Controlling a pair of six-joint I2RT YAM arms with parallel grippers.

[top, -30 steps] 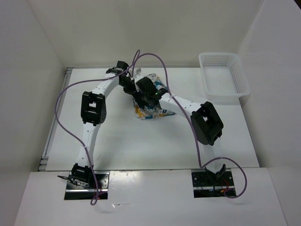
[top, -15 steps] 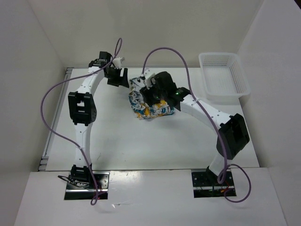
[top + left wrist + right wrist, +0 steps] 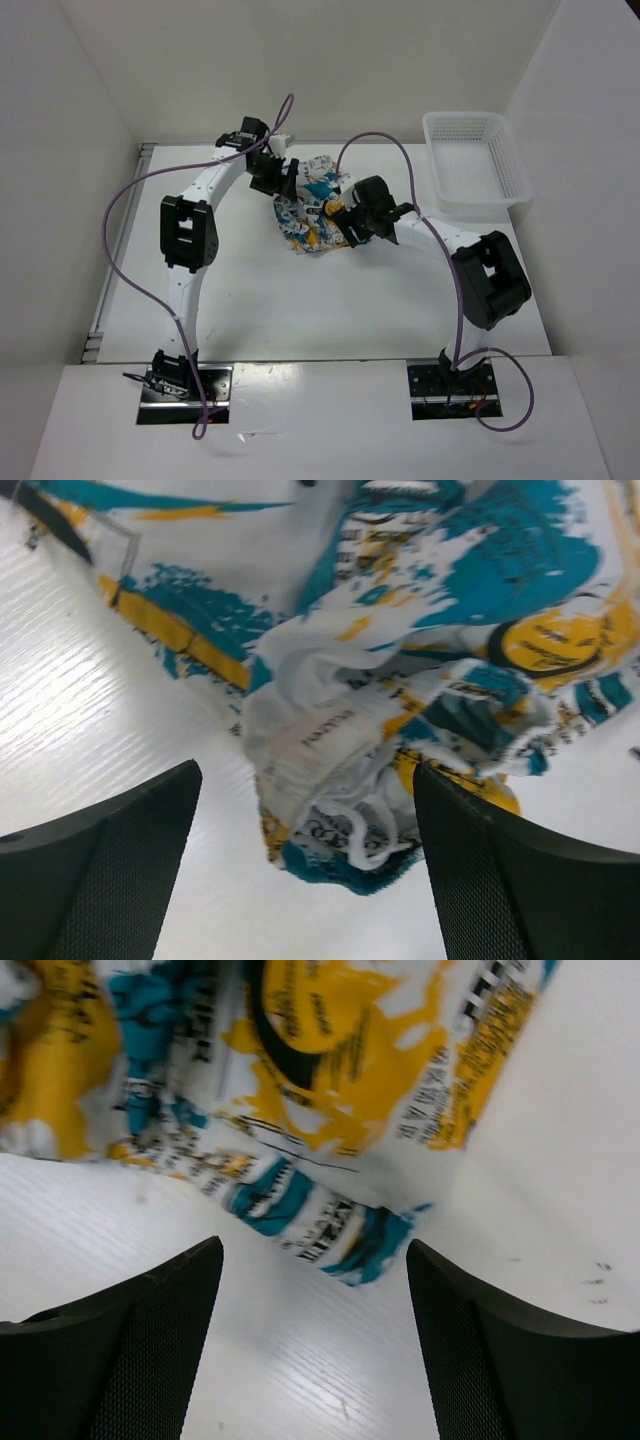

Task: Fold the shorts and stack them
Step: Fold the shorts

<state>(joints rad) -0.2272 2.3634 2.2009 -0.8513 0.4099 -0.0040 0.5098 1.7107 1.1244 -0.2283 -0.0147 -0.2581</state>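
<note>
The shorts (image 3: 312, 205) are lying crumpled at the back middle of the bench (image 3: 300, 300), well apart from the white basket (image 3: 475, 165) at the far right corner. The left end effector (image 3: 275, 175) is hovering at the heap's left edge, fingers spread wide and gripping nothing, while the right end effector (image 3: 350, 215) is hanging at its right edge, likewise spread apart and empty.

You have the shorts (image 3: 312, 205) lying on the table (image 3: 250, 290) near its far edge, about midway across. The basket (image 3: 472, 160) sits in the far right corner, well apart. The left gripper (image 3: 289, 181) is at the shorts' left side and the right gripper (image 3: 341, 216) at their right.
</note>
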